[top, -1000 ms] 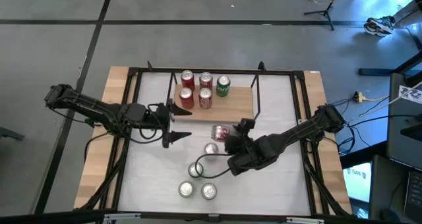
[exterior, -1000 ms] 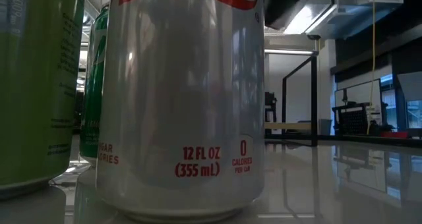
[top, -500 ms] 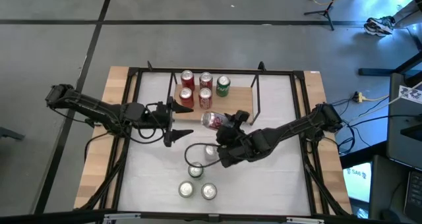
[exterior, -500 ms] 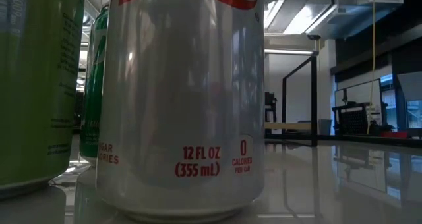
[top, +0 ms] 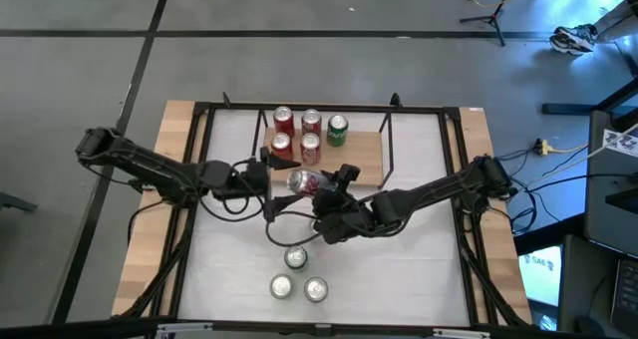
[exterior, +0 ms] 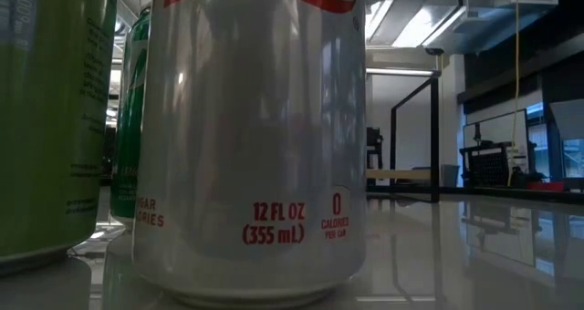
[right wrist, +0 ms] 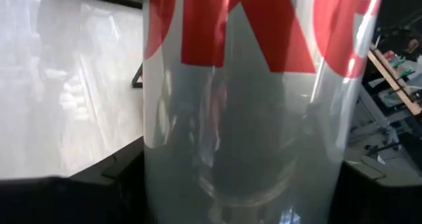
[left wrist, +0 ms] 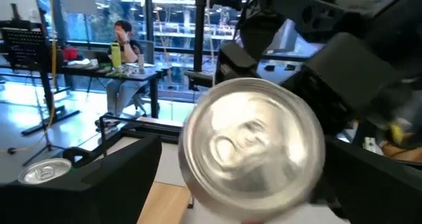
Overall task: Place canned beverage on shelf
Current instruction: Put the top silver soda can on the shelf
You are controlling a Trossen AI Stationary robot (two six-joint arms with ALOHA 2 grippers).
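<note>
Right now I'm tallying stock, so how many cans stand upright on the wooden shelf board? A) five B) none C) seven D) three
A: the high view shows four red cans and one green can upright on the shelf, while the right gripper holds a silver and red can on its side at the shelf's front edge.

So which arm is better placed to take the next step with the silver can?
The left. The right gripper holds the silver can sideways, its top facing the open left gripper, which waits right beside it at the shelf edge.
</note>
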